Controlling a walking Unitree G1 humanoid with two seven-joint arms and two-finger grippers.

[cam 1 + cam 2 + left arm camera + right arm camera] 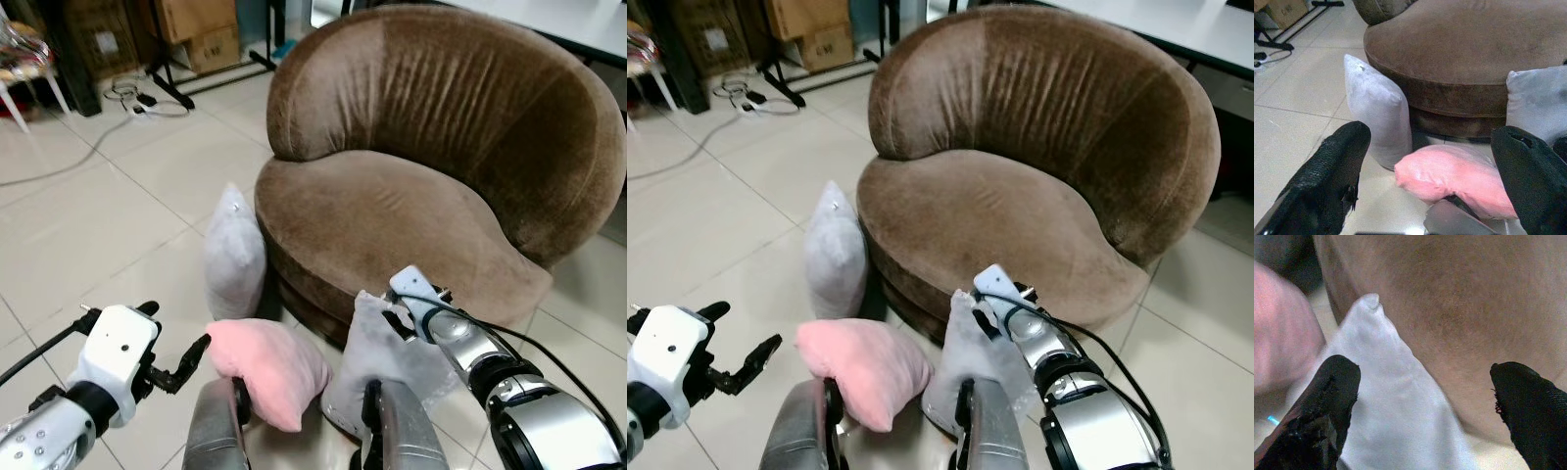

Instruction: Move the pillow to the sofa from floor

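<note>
silver ribbed arms, white wrist housings, black cables, rough black-fingered left tool (pixel 181 367)

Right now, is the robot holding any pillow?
No, nothing is held. The right gripper is open over the grey pillow; the left gripper is open before the pink pillow.

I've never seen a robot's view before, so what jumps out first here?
A big round brown sofa sits on the tiled floor, with three pillows at its base: a grey pillow leaning upright, a pink pillow in front, another grey one on the right. The right gripper hovers open over that one; the left gripper is open beside the pink one.
</note>
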